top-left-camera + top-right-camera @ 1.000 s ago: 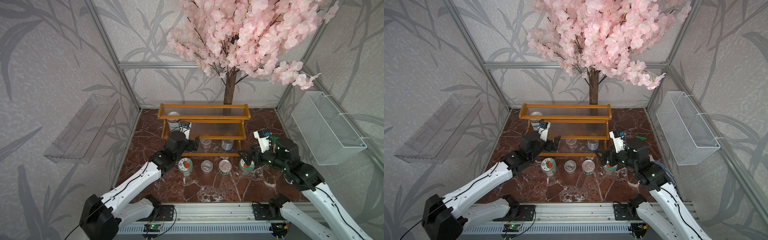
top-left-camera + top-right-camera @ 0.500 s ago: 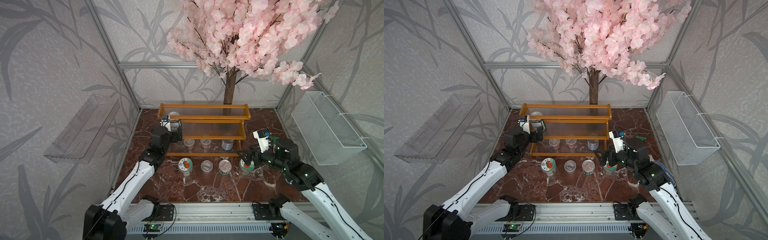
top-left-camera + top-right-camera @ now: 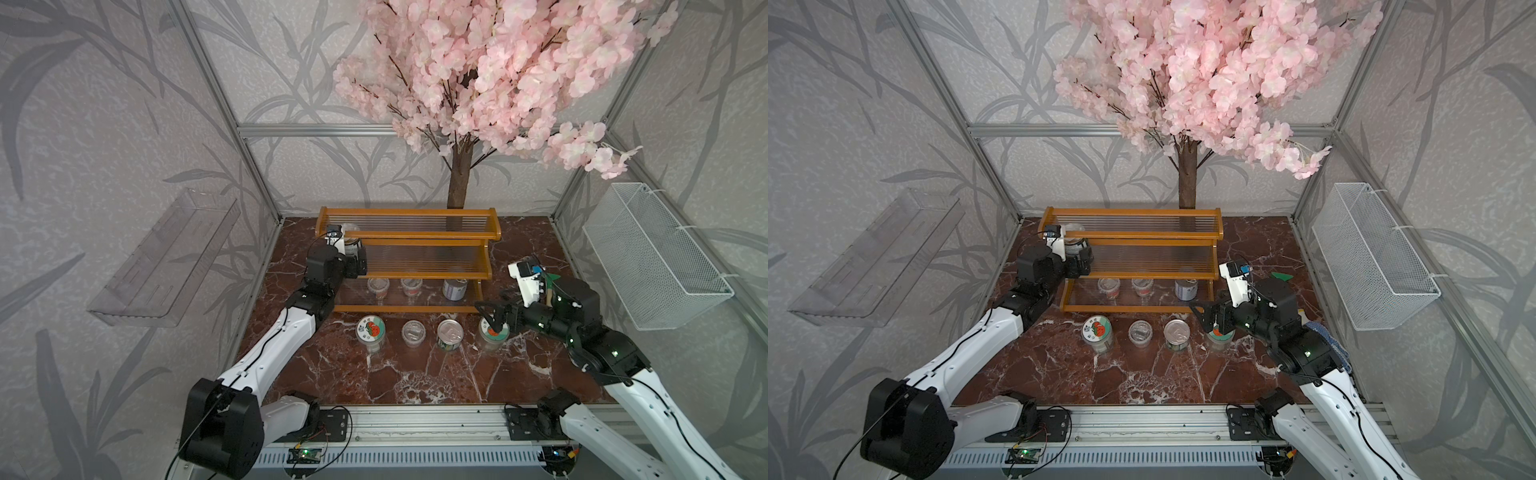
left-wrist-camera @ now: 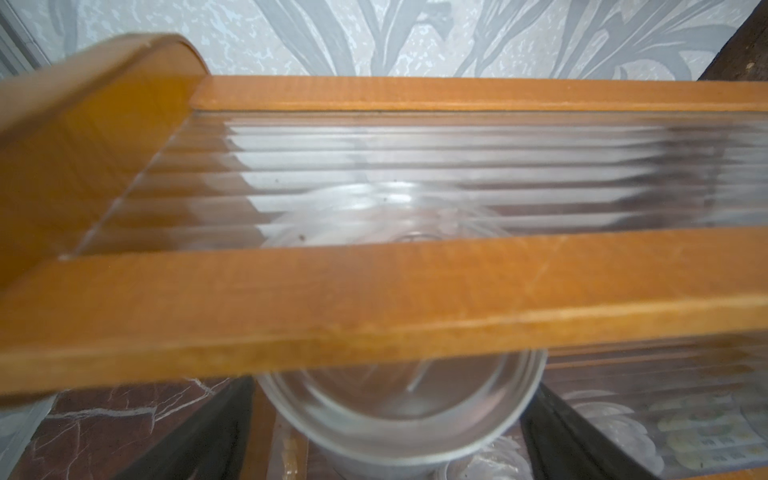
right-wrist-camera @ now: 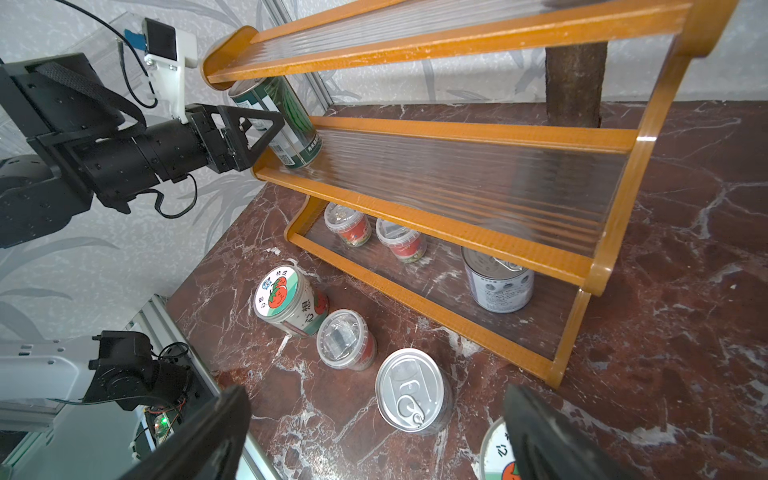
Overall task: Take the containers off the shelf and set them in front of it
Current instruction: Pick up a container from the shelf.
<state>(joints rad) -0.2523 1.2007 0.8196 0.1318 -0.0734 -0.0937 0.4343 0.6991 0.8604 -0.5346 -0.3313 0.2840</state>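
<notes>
With its fingers (image 4: 199, 436) spread wide on either side of the green-labelled tin (image 5: 297, 124), the left gripper (image 4: 392, 384) has nothing clamped; whether the pads touch the tin's wall cannot be made out. Tin stands at the left end of the middle tier of the shelf (image 3: 407, 235), close under the top tier, whose front rail crosses the left wrist view over its lid. Right gripper (image 3: 492, 319) also wide open and empty, hovering well above the tomato-lid jar (image 3: 496, 332) that stands on the table (image 3: 415, 374) at the right end of the front row. Rest of that row, from the left arm's side: a second tomato-lid jar (image 3: 370, 328), a clear cup (image 3: 412, 332), a pull-tab tin (image 3: 449, 332). On the bottom tier: two lidded cups (image 3: 378, 286) and a grey tin (image 3: 455, 289). Tally: four down in front, four on the shelf. Step in hand looks like the grasp of the green-labelled tin. Next move likely calls for closing squarely on its sides and lifting only slightly, since there is little headroom under the top tier and a low rail at the front. Then it should be drawn forward and set down at the row's left end, clear of the second tomato-lid jar.
</notes>
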